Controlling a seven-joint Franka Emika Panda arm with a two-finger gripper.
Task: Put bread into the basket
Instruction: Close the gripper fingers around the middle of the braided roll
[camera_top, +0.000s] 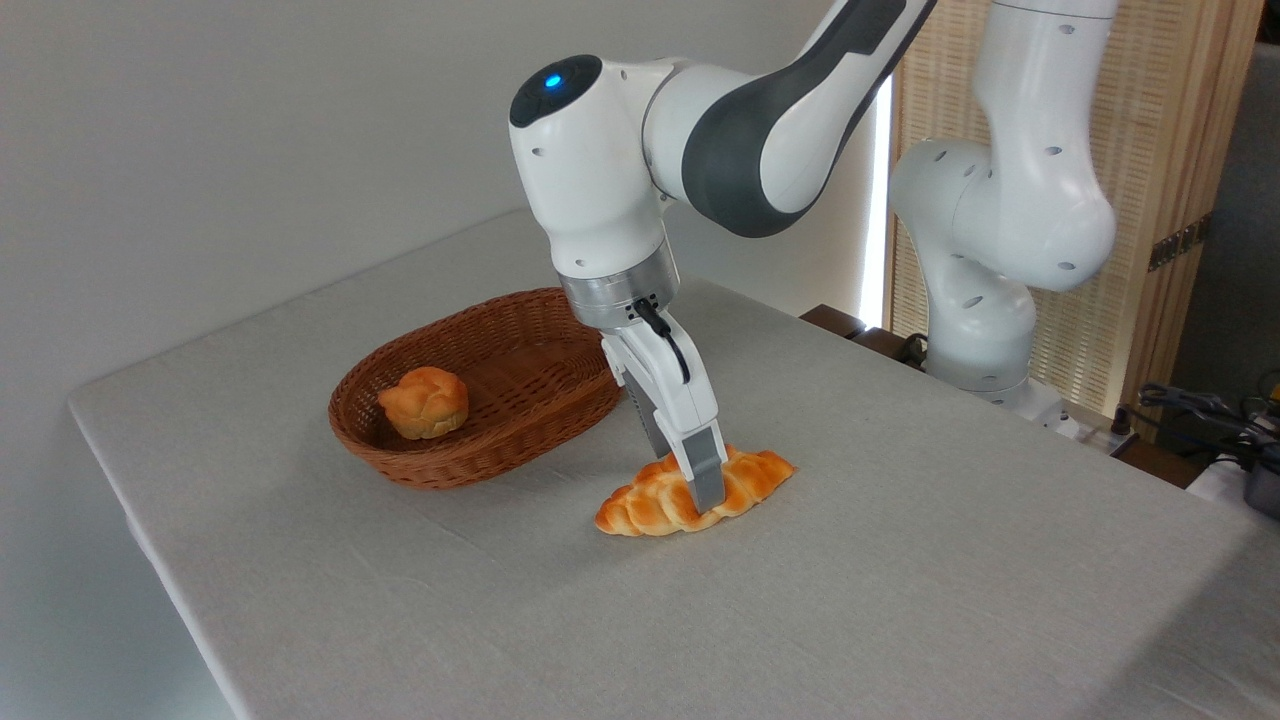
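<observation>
The pincer (706, 492) is reaching down onto the middle of the bread (660, 505), its near finger (707, 478) lying across the loaf's front face; the far finger's tip is hidden behind the loaf, and the pincer is spread about the loaf, but whether it is pinching the bread cannot be told. The bread, a braided golden-orange loaf with pointed ends, is lying flat on the grey tabletop (900, 560), just to the right of the basket (480, 440) and outside it. The basket, oval and woven of brown wicker, is holding a small round bun (424, 401) at its left end. The white arm (640, 200) is leaning over the basket's right rim, and its base (985, 330) is standing at the tabletop's far right edge.
</observation>
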